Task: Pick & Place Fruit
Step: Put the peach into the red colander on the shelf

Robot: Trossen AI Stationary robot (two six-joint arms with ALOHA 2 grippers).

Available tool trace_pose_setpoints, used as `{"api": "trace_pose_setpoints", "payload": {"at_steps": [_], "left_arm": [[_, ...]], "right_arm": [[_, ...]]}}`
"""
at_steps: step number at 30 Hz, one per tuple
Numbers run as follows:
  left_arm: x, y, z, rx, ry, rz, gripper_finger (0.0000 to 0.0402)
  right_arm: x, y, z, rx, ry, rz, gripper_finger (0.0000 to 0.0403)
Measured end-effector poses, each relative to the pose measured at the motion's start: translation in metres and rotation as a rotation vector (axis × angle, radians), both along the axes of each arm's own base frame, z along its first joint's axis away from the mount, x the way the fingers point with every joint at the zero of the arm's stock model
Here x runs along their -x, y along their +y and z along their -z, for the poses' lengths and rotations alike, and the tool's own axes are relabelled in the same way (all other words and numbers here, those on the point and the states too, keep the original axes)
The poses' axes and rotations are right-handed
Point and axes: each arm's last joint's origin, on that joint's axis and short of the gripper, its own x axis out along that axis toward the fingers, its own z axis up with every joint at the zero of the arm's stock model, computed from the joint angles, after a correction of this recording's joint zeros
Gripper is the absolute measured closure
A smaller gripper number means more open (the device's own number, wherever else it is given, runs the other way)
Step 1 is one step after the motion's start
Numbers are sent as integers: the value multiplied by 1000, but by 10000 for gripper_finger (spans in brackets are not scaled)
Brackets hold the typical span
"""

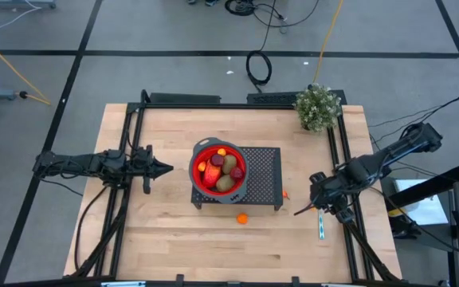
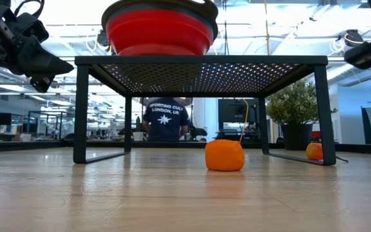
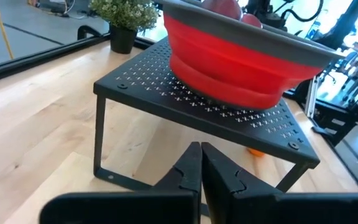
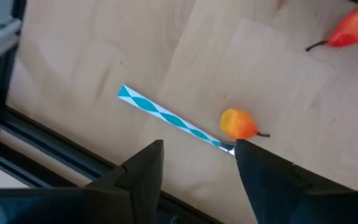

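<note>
The fruit [image 1: 221,169] mostly lies heaped in a red collapsible bowl [image 1: 202,179]: brown ovals, dark red pieces and a red-orange-yellow piece. The bowl stands on a black perforated metal rack [image 1: 263,177] near the middle of the table [image 1: 166,231]. One small orange ball [image 1: 242,218] lies on the table just in front of the rack, and another small orange piece [image 1: 284,194] sits by the rack's right edge. Right of the rack, the right tool [image 4: 197,152] hovers low over a turquoise-and-white patterned utensil [image 4: 166,117] and a small orange fruit with a stem [image 4: 238,124], its fingers apart and holding nothing. Left of the rack, the left tool [image 3: 201,171] points toward the bowl, fingers pressed together and empty. A potted plant [image 1: 318,107] stands behind the rack, at the table's right rear corner.
</note>
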Motion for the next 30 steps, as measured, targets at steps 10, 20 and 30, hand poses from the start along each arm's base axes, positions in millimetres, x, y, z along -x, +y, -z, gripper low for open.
{"api": "trace_pose_setpoints", "payload": {"at_steps": [10,20,30], "left_arm": [[0,0,0,-102,5,18,400],[0,0,-1,-122,1,21,392],[0,0,-1,-128,2,22,391]], "right_arm": [[-1,0,18,26,17,-48,206],[-4,2,29,11,-34,-75,204],[-5,0,34,60,-37,-43,204]]}}
